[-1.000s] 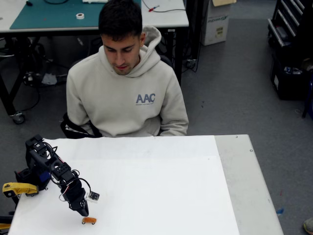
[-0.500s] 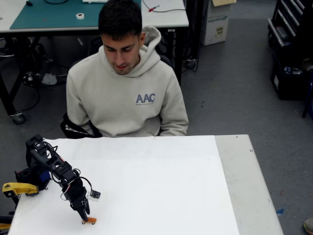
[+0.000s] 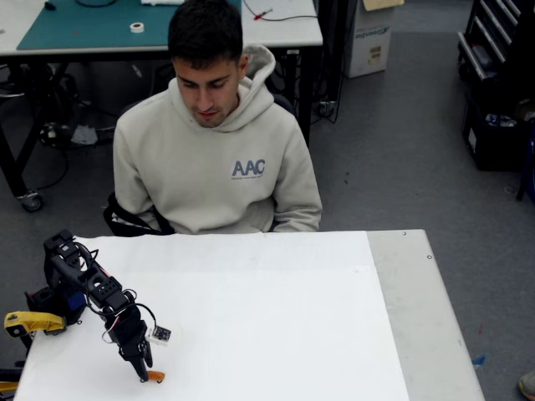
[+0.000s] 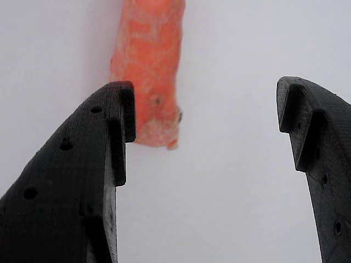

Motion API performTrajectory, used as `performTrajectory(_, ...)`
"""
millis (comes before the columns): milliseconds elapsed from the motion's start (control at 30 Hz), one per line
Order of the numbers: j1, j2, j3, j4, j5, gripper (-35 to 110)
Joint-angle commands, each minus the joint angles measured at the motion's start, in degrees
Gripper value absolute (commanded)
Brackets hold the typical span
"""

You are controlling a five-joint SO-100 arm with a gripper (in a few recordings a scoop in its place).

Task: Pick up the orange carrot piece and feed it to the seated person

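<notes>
The orange carrot piece lies on the white table sheet, its near end just inside the left finger of my gripper. The jaws stand partly open, nothing between them but the carrot's end at the left side. In the fixed view the black gripper points down at the table's front left, tip touching or almost touching the carrot piece. The seated person, in a light grey hoodie, sits behind the table's far edge, head bowed toward the table.
The white sheet covers the table; a bare grey strip runs along its right. A yellow clamp holds the arm's base at the left edge. A small white block hangs by the arm.
The gripper has shifted slightly left onto the carrot, now covering its left end. The person has not moved.
</notes>
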Motion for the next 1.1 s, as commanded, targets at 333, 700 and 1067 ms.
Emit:
performTrajectory(333, 0.9, -3.3, -0.7, -0.4, -1.2, 20)
performTrajectory(700, 1.1, -4.6, -0.2, -0.4, -1.2, 10)
performTrajectory(1067, 1.1, -5.9, -0.2, -0.4, -1.2, -3)
